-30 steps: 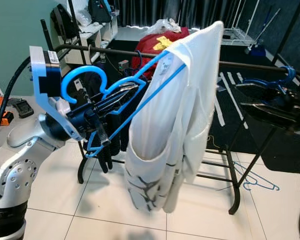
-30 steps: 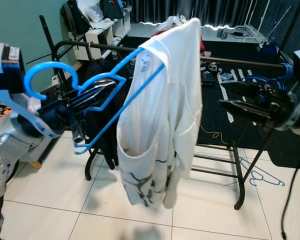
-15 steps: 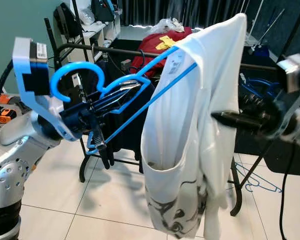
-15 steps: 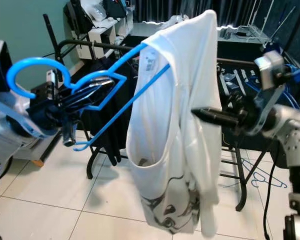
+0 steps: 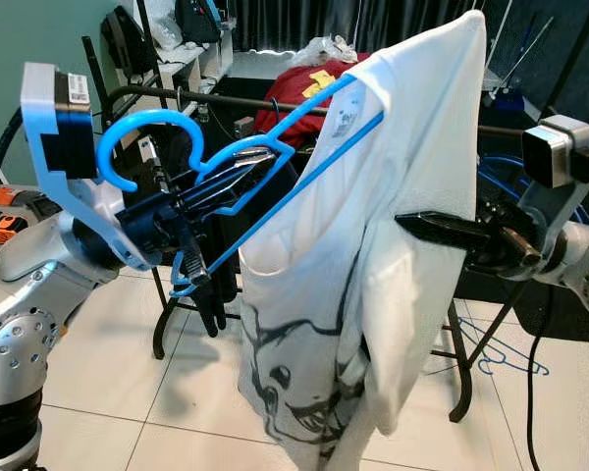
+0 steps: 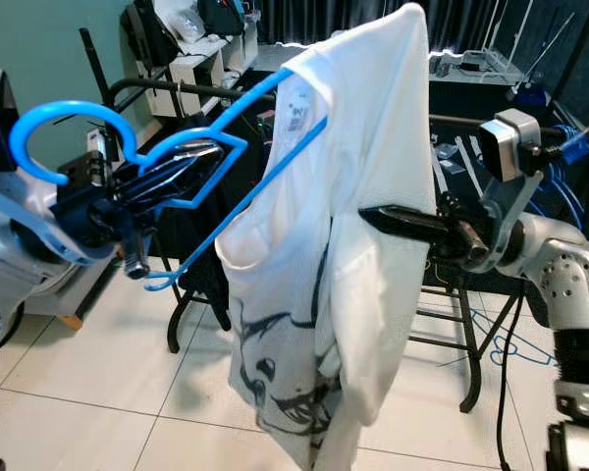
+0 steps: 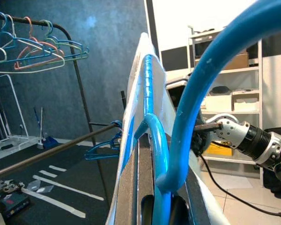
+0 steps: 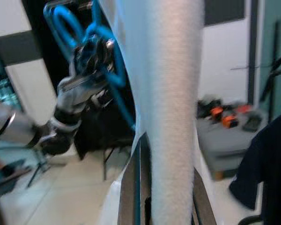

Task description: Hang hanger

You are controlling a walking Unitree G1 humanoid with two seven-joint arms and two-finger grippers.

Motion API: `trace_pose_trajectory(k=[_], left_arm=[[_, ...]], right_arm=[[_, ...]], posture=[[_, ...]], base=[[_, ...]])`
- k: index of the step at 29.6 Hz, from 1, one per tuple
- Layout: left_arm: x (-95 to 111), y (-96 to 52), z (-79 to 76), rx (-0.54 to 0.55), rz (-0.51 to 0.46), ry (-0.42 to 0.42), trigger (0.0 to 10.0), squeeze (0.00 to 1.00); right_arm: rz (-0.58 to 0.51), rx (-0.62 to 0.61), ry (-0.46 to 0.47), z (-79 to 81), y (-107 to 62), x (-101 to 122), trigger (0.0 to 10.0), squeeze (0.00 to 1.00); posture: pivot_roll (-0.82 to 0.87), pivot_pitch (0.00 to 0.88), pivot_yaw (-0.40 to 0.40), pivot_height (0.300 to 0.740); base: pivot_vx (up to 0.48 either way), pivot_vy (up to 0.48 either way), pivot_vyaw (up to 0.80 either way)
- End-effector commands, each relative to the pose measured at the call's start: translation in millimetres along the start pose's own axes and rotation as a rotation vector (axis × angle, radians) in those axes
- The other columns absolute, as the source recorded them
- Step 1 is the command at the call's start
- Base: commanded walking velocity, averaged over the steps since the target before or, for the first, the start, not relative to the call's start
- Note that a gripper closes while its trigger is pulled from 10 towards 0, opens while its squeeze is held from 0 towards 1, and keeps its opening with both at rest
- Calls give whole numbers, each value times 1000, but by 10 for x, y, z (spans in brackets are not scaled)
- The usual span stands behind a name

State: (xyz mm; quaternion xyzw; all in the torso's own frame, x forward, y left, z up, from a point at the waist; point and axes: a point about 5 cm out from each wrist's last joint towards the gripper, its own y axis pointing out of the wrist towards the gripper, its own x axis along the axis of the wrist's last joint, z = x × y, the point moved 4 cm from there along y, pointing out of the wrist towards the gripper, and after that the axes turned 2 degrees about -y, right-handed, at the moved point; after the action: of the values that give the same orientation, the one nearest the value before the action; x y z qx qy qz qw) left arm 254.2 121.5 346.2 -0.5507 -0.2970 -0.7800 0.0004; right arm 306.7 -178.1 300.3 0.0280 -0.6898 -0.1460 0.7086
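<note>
Blue plastic hanger (image 5: 275, 167) w/ a white t-shirt (image 5: 373, 294) draped over it is held up in front of the black clothes rack (image 5: 461, 324), at roughly 12 o'clock from the robot. Left hand (image 5: 238, 177) sits at 9 o'clock in the head views, fingers clamped on the hanger's neck just under the hook; the hook curls back toward the left wrist, hanger arm slopes up toward 1 o'clock into the shirt collar. Hook isn't on the rack rail (image 5: 226, 101), which runs behind it.

Right hand (image 6: 393, 221) comes in from 3 o'clock, long black fingers together, pinching a fold of the shirt's side/sleeve at mid height; right wrist view shows fabric running between the fingers. Shirt hangs down toward 6 o'clock, dark print near its hem.

Behind: red cloth pile (image 5: 304, 93) past the rail, dark garment (image 5: 211, 265) hanging on the rack's left end, a spare blue hanger (image 5: 510, 358) lying on the tiled floor (image 5: 108, 392) at 4 o'clock. Left wrist view: more hangers (image 7: 33, 44) on another rail.
</note>
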Motion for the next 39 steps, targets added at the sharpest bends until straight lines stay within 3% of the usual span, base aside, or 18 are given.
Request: trace_pose_trajectory(k=[1,9,10,11,12,15,16,18,19,20,21,22,23,27,28,29,32,39], left_arm=[[42,-79,92,51,-6,24,0,0],[-401,-412,260,153,263,64,0,0],[-734,-675,298,185,468,80,0,0],[-734,-675,298,185,468,80,0,0],[-1147,-1101,287,209,747,82,118,0],[-1395,-1464,226,211,941,73,431,0],[-1593,-1804,140,294,1029,-3,863,0],[-1593,-1804,140,294,1029,-3,863,0],[-1640,-1841,95,326,1008,-50,1176,0],[-1763,-1882,50,412,967,-112,6667,0],[-1763,-1882,50,412,967,-112,6667,0],[-1850,-1906,15,466,945,-151,10000,0],[-1980,-1970,59,657,870,-181,10000,0],[-2068,-2025,78,790,824,-203,10000,0],[-2169,-2236,97,1039,783,-226,10000,0],[-2169,-2236,97,1039,783,-226,10000,0],[-2353,-2722,-205,1465,676,-310,10000,0],[-2401,-2847,-438,1512,641,-352,10000,0]], right_arm=[[-72,-59,-68,-71,-22,192,0,0],[-274,-155,-134,-173,-70,614,0,0],[-372,-212,-161,-229,-131,825,0,0],[-372,-212,-161,-229,-131,825,0,0],[-447,-316,-180,-341,-222,993,0,0],[-465,-405,-187,-446,-286,1049,0,0],[-224,-665,-169,-807,-341,591,0,0],[-224,-665,-169,-807,-341,591,0,0],[-84,-785,-148,-957,-397,280,0,0],[88,-930,-91,-1101,-535,-237,10000,0],[88,-930,-91,-1101,-535,-237,10000,0],[194,-1010,-57,-1145,-638,-567,10000,0],[373,-1113,8,-1108,-832,-1171,10000,0],[485,-1161,46,-1027,-955,-1542,10000,0],[558,-1191,107,-867,-1038,-1961,10000,0],[558,-1191,107,-867,-1038,-1961,10000,0],[591,-1219,195,-516,-1079,-2620,10000,0],[482,-1262,269,-371,-1143,-2826,10000,0]], posture=[[-116,24,-34,736],[-112,22,-32,736],[-111,22,-31,736],[-111,22,-31,736],[-110,22,-31,736],[-109,23,-31,736],[-102,24,-34,736],[-102,24,-34,736],[-101,27,-36,736],[-97,27,-37,736],[-97,27,-37,736],[-97,27,-37,736],[-90,29,-33,736],[-90,29,-33,736],[-60,30,-38,736],[-60,30,-38,736],[-45,24,-29,736],[-27,12,-32,736]], base=[[0,0,0],[0,0,0],[0,0,0],[0,0,0],[0,0,0],[0,0,0],[0,0,0],[0,0,0],[0,0,0],[0,0,0],[0,0,0],[0,0,0],[0,0,0],[0,0,0],[0,0,744],[0,0,744],[0,0,744],[0,0,728]])
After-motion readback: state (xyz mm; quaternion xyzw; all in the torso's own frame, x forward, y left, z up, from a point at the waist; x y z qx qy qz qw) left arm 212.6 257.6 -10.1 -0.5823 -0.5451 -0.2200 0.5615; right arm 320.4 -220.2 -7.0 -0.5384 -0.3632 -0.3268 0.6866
